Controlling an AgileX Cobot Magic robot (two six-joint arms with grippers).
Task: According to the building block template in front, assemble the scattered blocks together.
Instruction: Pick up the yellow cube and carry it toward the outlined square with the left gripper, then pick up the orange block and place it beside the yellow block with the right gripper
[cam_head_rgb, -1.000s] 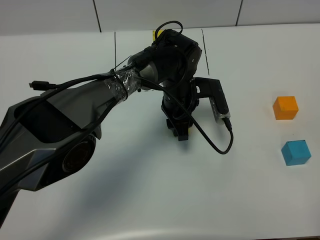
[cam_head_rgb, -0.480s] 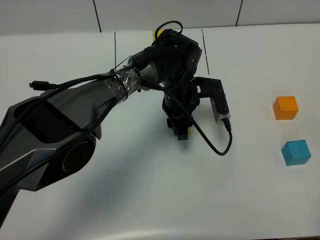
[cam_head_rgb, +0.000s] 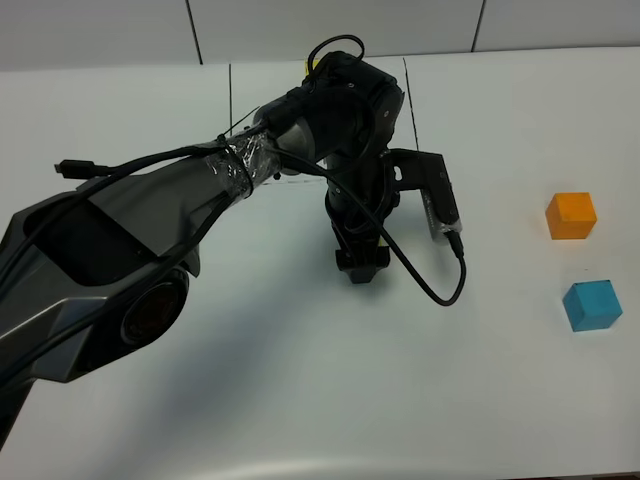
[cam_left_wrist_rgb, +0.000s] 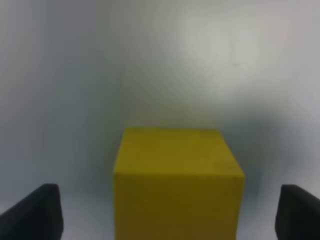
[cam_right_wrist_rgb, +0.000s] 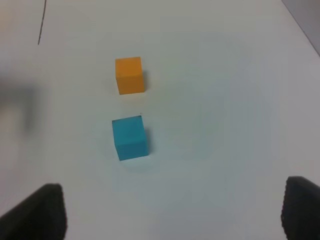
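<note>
1. The yellow cube (cam_left_wrist_rgb: 177, 182) sits flat on the white table (cam_head_rgb: 300, 390), near its middle. It shows only in the left wrist view. In the high view the left gripper (cam_head_rgb: 359, 268) hangs right over it and hides it.
2. The left gripper is released. Its 2 dark fingers (cam_left_wrist_rgb: 35, 215) stand wide on either side of the yellow cube, with bare table showing between each finger and the cube. Neither touches it.
3. The orange cube (cam_head_rgb: 571, 215) and the sky blue cube (cam_head_rgb: 591, 305) lie on the right side of the table, well apart from the yellow cube. They are near each other but not touching, with the orange 1 farther from the robot's base and the blue 1 nearer.
4. The right gripper (cam_right_wrist_rgb: 172, 215) is spread wide with nothing between its fingers. It is held back from those 2 cubes, both of which show in its wrist view. It is out of the high view.
5. The building block template (cam_head_rgb: 311, 68) lies at the far edge of the table, between 2 black drawn lines. The left arm covers nearly all of it, leaving only a sliver of yellow.
</note>
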